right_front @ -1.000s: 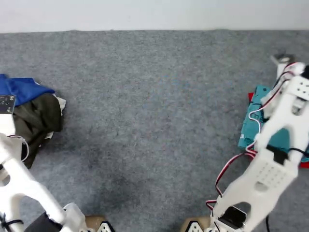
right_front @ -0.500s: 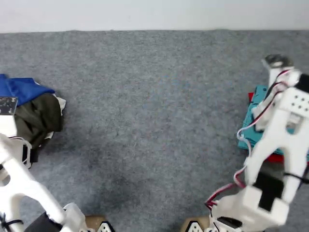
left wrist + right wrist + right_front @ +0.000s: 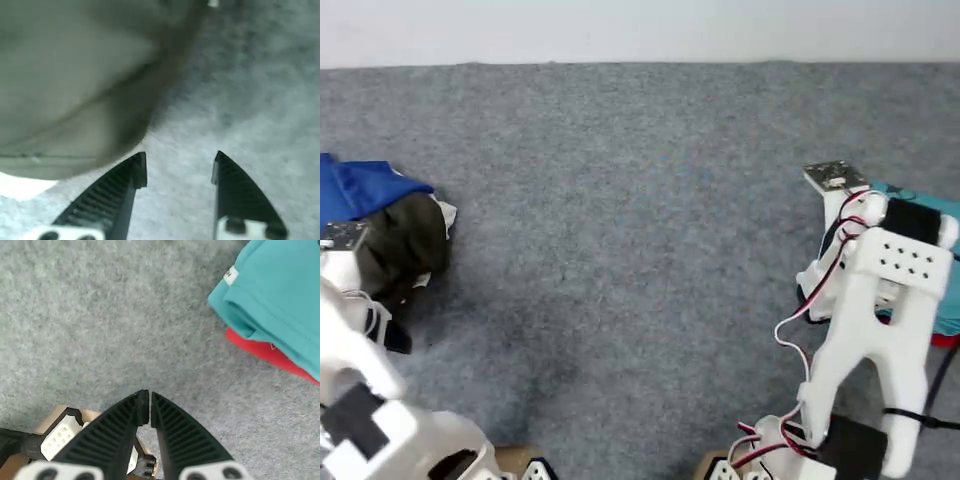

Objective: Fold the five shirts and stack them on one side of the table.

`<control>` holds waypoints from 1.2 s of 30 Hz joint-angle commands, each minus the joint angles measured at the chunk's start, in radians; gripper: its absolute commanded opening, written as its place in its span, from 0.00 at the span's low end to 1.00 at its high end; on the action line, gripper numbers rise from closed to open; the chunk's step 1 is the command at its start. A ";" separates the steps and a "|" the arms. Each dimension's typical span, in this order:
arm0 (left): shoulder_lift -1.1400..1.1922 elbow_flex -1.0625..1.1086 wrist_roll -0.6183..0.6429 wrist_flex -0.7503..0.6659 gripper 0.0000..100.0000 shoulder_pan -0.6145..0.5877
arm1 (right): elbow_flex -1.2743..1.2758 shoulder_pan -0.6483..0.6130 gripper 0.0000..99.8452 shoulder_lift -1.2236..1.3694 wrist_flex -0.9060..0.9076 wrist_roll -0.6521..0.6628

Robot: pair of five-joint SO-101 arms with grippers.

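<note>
- The high view takes in the whole grey table [image 3: 640, 180]; a loose heap lies at its left edge, with a blue shirt [image 3: 365, 188] at the far side and an olive shirt [image 3: 405, 240] draped beside and partly over it; a sliver of white cloth [image 3: 442, 212] peeks out at the heap's edge
- At the opposite edge of the table, the right arm [image 3: 880, 320] stands in front of the folded stack and hides much of it
- The right wrist view supplies what the arm covers from above: a folded teal shirt [image 3: 280, 295] lies squarely on a folded red shirt [image 3: 265, 352], the red edge showing beneath it
- The right gripper [image 3: 146, 392] hangs over bare table just beside the stack; its fingers are pressed together with nothing between them
- The left wrist view brings the heap close: the left gripper [image 3: 180, 156] hovers above the table at the olive shirt's edge; its fingers stand well apart and hold nothing
- A small white label [image 3: 230, 275] sits at the teal shirt's folded corner; it carries print, too small to read
</note>
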 commanded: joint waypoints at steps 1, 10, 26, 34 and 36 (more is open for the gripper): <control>0.077 -0.111 -0.008 -0.020 0.22 -0.021 | -0.006 -0.002 0.01 -0.041 0.041 -0.014; 0.192 -0.206 -0.003 -0.066 0.22 -0.021 | -0.006 -0.004 0.01 -0.041 0.041 -0.106; 0.324 -0.209 -0.002 -0.176 0.17 0.018 | -0.006 -0.008 0.01 -0.041 0.041 -0.106; 0.319 -0.208 -0.002 -0.104 0.01 0.106 | -0.006 -0.008 0.01 -0.041 0.041 -0.106; 0.253 -0.205 0.003 -0.078 0.01 0.121 | -0.006 -0.008 0.01 -0.041 0.041 -0.106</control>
